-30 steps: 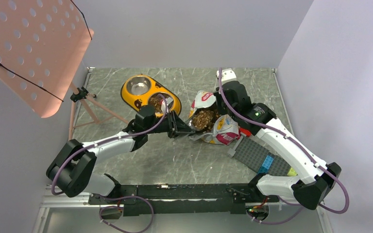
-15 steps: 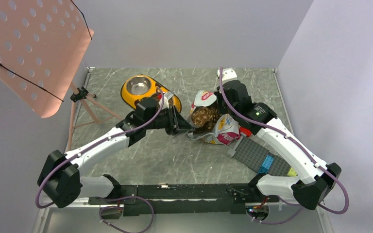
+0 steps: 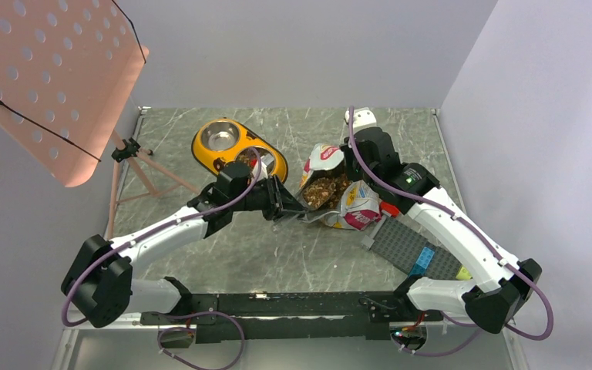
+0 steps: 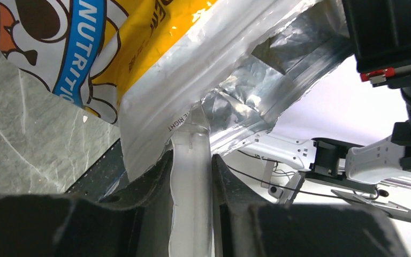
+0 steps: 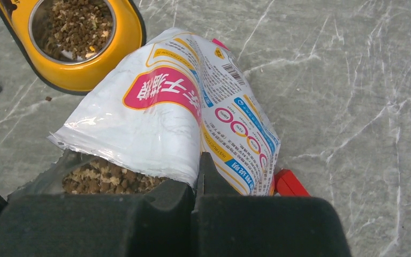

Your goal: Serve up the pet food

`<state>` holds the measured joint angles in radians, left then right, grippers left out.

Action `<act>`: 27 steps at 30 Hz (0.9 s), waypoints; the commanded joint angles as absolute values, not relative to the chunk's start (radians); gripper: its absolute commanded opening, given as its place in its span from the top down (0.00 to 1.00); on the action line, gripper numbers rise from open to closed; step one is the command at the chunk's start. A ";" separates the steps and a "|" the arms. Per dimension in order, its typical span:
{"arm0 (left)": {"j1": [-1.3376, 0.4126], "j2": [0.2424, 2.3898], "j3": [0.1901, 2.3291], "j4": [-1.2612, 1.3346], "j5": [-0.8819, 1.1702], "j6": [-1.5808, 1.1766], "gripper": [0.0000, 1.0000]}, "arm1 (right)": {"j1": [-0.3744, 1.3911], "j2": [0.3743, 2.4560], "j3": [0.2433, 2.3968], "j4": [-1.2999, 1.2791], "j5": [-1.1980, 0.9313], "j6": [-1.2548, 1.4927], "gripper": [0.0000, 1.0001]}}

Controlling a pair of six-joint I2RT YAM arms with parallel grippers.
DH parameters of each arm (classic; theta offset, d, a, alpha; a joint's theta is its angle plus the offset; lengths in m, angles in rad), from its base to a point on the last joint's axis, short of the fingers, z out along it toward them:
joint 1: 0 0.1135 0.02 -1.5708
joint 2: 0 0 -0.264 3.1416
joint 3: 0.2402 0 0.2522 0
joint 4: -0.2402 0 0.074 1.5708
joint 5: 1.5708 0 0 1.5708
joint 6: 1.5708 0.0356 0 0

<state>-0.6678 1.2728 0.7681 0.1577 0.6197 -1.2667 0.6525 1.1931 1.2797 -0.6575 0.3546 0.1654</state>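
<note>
The glossy white, pink and yellow bag (image 3: pixel 354 208) lies open mid-table, with brown kibble (image 3: pixel 321 191) showing in its mouth. My left gripper (image 3: pixel 296 208) is shut on the handle of a clear scoop that reaches into the bag; in the left wrist view the whitish handle sits between its fingers (image 4: pixel 191 156). My right gripper (image 3: pixel 352 171) is shut on the far-right rim, seen pinched (image 5: pixel 198 172) in the right wrist view, above the kibble (image 5: pixel 101 179) inside the bag (image 5: pixel 166 118). The yellow double bowl (image 3: pixel 210 158) holds kibble in its near cup (image 5: pixel 75 24).
A salmon perforated music stand (image 3: pixel 46 77) on a tripod (image 3: pixel 135 150) stands at the left. A grey baseplate (image 3: pixel 405 245) with a blue brick (image 3: pixel 424 258) lies under my right arm. A red piece (image 5: pixel 289 184) lies beside the bag. A few crumbs lie by the bowl.
My left arm swung outward and back a little while its gripper kept hold of the scoop. The bag's mouth shifted slightly and opened flatter. My right arm barely moved.
</note>
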 commanded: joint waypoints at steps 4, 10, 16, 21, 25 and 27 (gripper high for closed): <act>-0.680 1.256 0.857 0.064 0.587 -1.186 1.00 | 0.647 1.118 1.354 -0.578 0.413 0.167 1.00; -0.681 1.290 0.751 0.197 0.631 -1.311 1.00 | 0.647 1.118 1.364 -0.584 0.413 0.168 1.00; -0.681 1.263 0.989 0.005 0.603 -1.146 1.00 | 0.647 1.110 1.348 -0.581 0.415 0.167 1.00; -0.698 1.336 0.845 0.091 0.636 -1.275 1.00 | 0.648 1.122 1.355 -0.575 0.404 0.170 1.00; -0.688 1.326 0.787 0.151 0.652 -1.315 1.00 | 0.648 1.123 1.362 -0.580 0.411 0.163 1.00; -0.688 1.318 0.846 0.115 0.650 -1.267 1.00 | 0.647 1.120 1.361 -0.581 0.411 0.161 1.00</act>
